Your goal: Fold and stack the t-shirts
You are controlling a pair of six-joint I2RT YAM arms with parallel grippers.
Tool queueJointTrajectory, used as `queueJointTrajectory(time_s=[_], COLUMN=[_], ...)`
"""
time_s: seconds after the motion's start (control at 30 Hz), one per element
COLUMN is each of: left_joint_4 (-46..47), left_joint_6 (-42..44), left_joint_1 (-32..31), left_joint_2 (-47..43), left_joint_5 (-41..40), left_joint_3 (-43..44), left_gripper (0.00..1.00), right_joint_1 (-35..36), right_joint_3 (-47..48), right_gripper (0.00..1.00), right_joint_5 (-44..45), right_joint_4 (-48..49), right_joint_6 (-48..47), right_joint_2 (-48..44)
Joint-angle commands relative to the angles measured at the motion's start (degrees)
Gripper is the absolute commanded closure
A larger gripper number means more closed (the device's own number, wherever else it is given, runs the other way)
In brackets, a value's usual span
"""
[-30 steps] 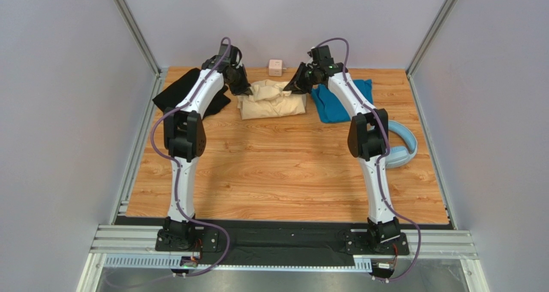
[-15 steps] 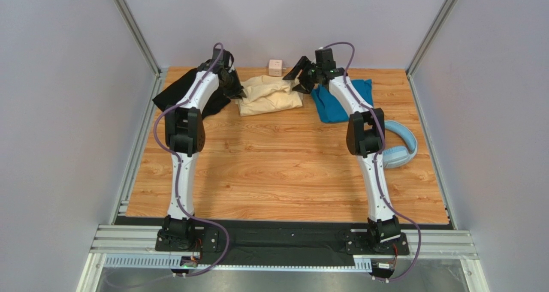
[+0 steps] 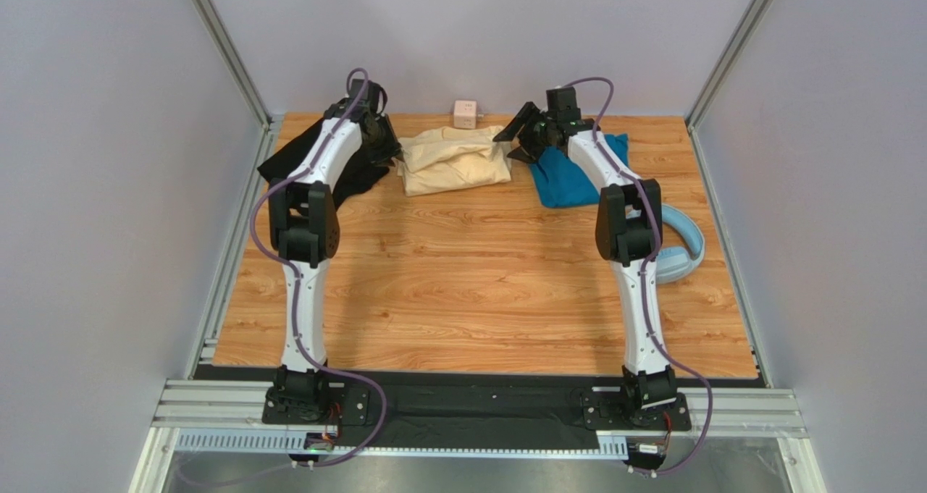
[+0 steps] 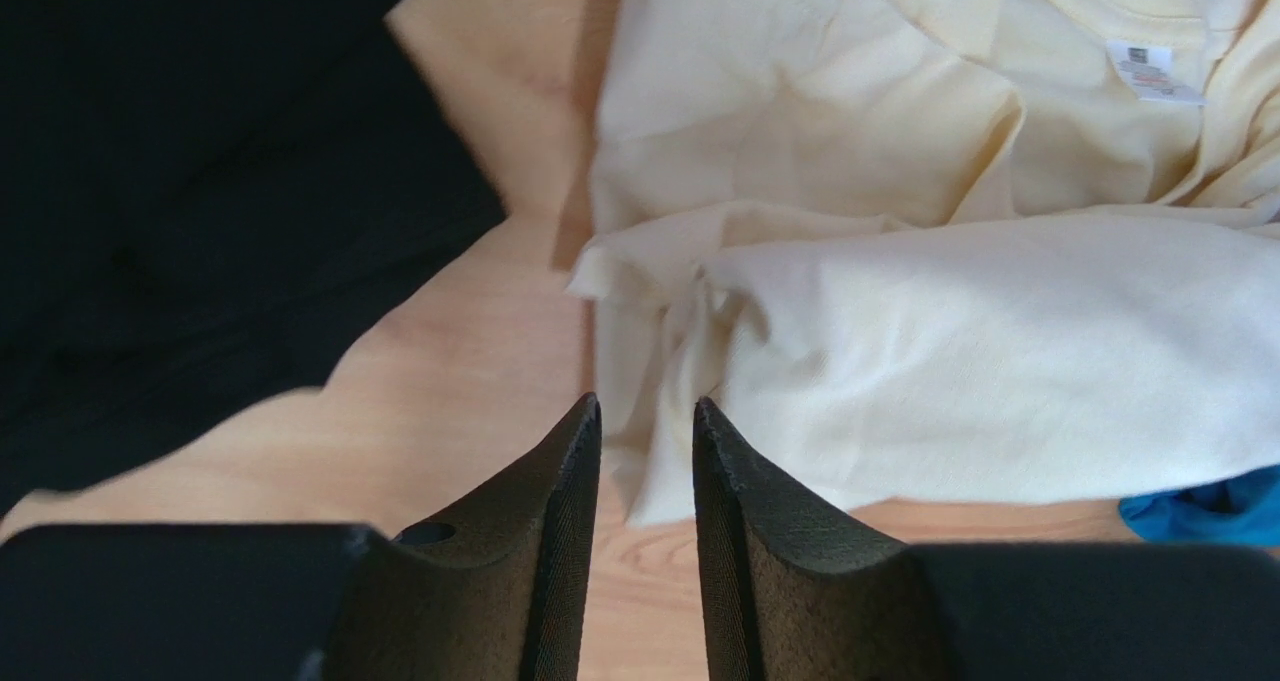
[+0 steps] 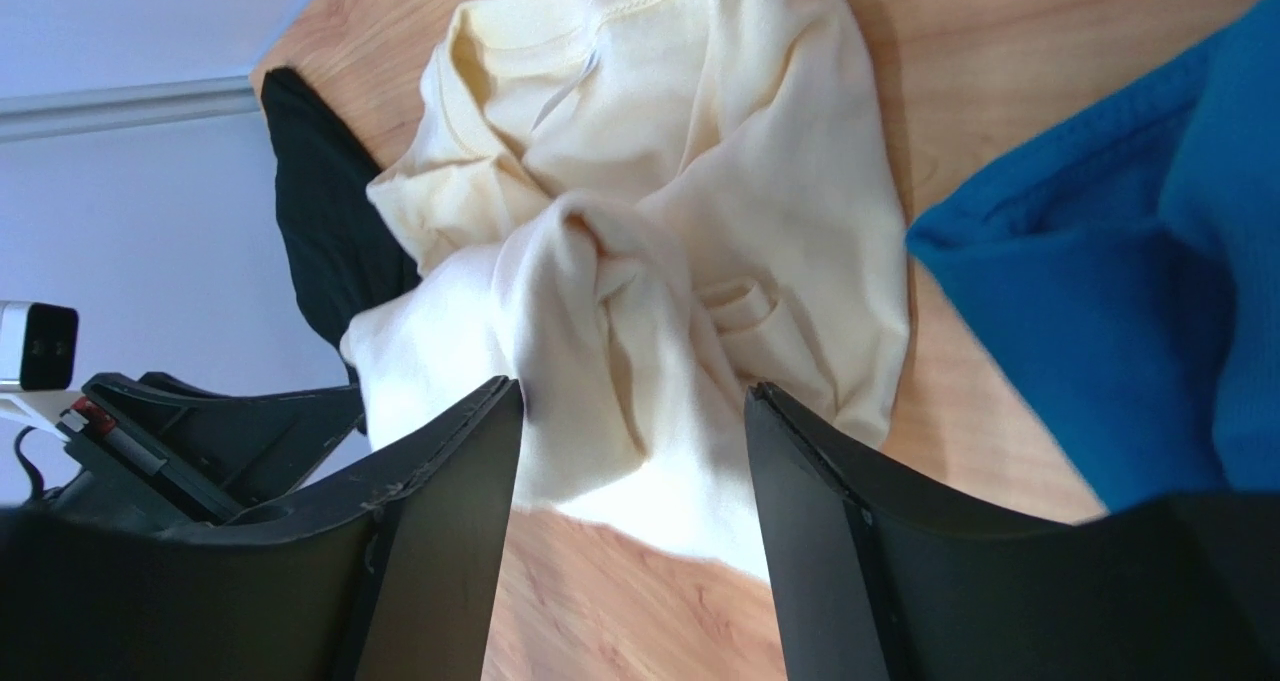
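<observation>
The cream-yellow t-shirt [image 3: 455, 162] lies roughly folded at the tabletop's [image 3: 479, 276] far middle, between the black t-shirt [image 3: 285, 159] and the teal t-shirt [image 3: 560, 184]. The left jaws are narrowly parted and the right jaws wide. Both are empty at its side edges, probably placed to regrasp it for another fold.

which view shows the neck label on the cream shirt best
The left wrist view: the white neck label shows clearly on the cream shirt, at top right. The right wrist view shows the shirt bunched up, with no label visible. The top external view shows only a small distant heap.
</observation>
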Motion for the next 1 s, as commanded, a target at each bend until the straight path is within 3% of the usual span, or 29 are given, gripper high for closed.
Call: queueJointTrajectory(time_s=[0.0,0.13,0.2,0.37,0.43,0.57,0.67,0.8,0.97], left_joint_4=[0.36,14.54,18.81,11.45,10.47,10.21,9.51,7.4,4.94], left_joint_6=[-1.38,-2.7,-2.35,2.83,2.75,2.75,2.75,2.75,4.06], left_joint_1=[1.13,0.87,0.08,-4.49,-5.37,-6.08,-6.08,-6.08,-6.08], left_joint_2=[-13.14,-23.68,-24.41,-14.32,-10.02,-5.08,-1.91,0.9,0.82], left_joint_5=[-6.87,1.97,8.67,12.1,13.51,14.39,14.14,12.73,9.66], left_joint_3=[-9.06,-22.7,-25.71,-12.39,-9.91,-5.34,-2.35,-0.93,-4.7], left_gripper=[0.65,0.67,0.73,0.77,0.77,0.77,0.84,0.86,0.86], right_joint_1=[1.24,2.99,3.61,5.9,6.42,7.57,8.18,8.18,8.1], right_joint_3=[-3.52,-6.43,-6.17,-0.29,4.72,6.14,6.49,6.23,4.73], right_gripper=[0.38,0.37,0.38,0.41,0.42,0.42,0.42,0.41,0.43], right_joint_5=[-1.7,-3.01,-3.54,-6.26,-6.97,-5.31,-4.78,-4.78,1.89], right_joint_4=[2.57,2.66,2.22,-0.31,-3.39,-3.58,-3.32,-3.32,-3.93], right_joint_6=[-5.19,-8.27,-9.33,-9.24,-9.07,-9.94,-10.21,-9.51,-10.38], right_joint_2=[-11.54,-15.77,-16.39,-11.14,-7.01,-4.08,-1.63,1.89,3.74])
